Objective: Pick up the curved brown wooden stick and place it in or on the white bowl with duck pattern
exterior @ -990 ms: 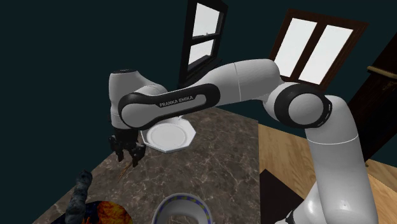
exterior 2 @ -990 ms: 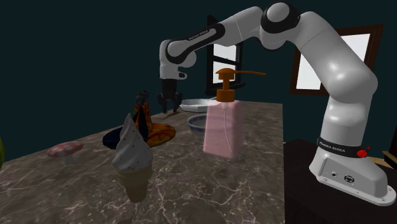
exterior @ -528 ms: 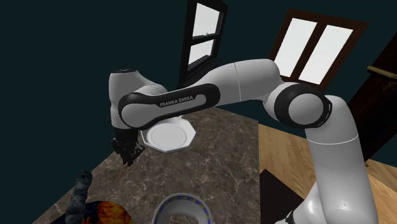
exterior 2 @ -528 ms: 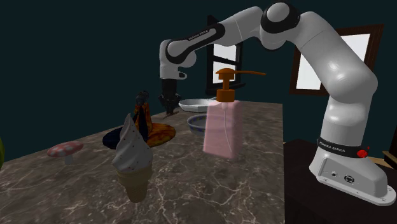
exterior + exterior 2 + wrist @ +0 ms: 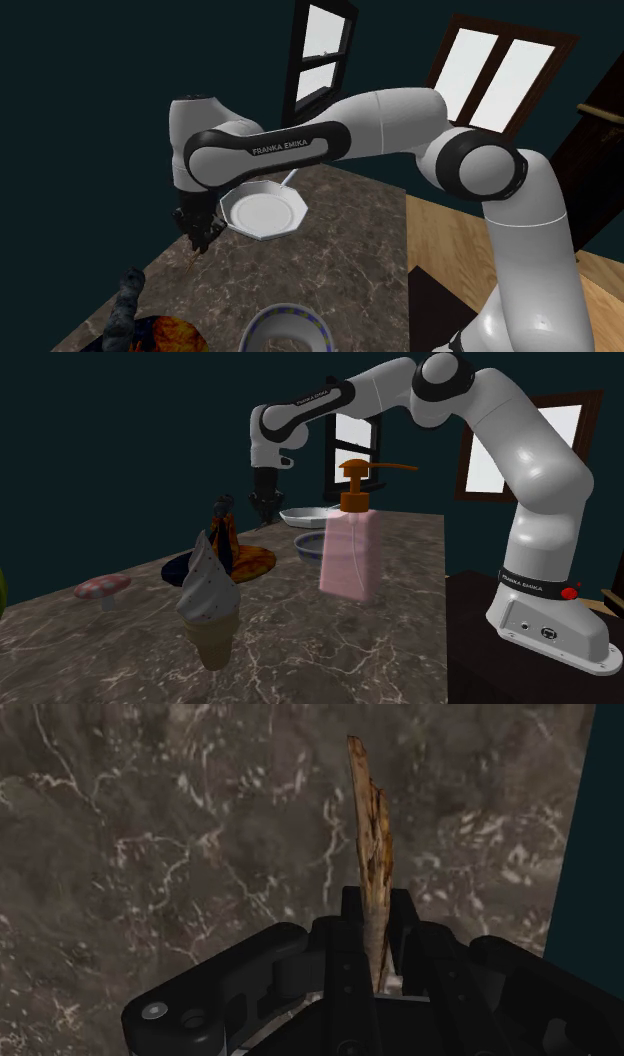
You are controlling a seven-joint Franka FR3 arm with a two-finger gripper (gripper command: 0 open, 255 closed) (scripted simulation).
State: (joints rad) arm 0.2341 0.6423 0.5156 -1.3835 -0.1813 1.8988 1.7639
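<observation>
A: Entry one, the gripper [image 5: 198, 244]?
B: Black, left of centre in the shoulder view, over the marble counter [image 5: 345, 250]. Fingers [image 5: 405, 916] drawn narrow, clasping the stick [image 5: 369, 844] from both sides.
A: Entry two, that stick?
B: Curved, brown, rough wood grain. One end is pinched in the gripper, and the rest points out past the fingertips toward the counter. In the shoulder view its thin tip hangs just under the hand. Whether it clears the surface, I cannot tell.
A: Change against a second ago?
B: Then the fingers stood apart, low at the counter. Half a second ago they had closed there. Now the wrist and forearm sit higher in the frame, and the stick has gone up with them.
A: Entry three, the white bowl [image 5: 288, 312]?
B: Rim marked in blue, at the bottom edge of the shoulder view, well apart from the gripper.
A: Sundries?
B: White octagonal plate [image 5: 262, 212] just right of the gripper in the shoulder view. Pink soap dispenser [image 5: 348, 552] at the centre and ice-cream cone [image 5: 208, 607] at the lower left of the second exterior view
</observation>
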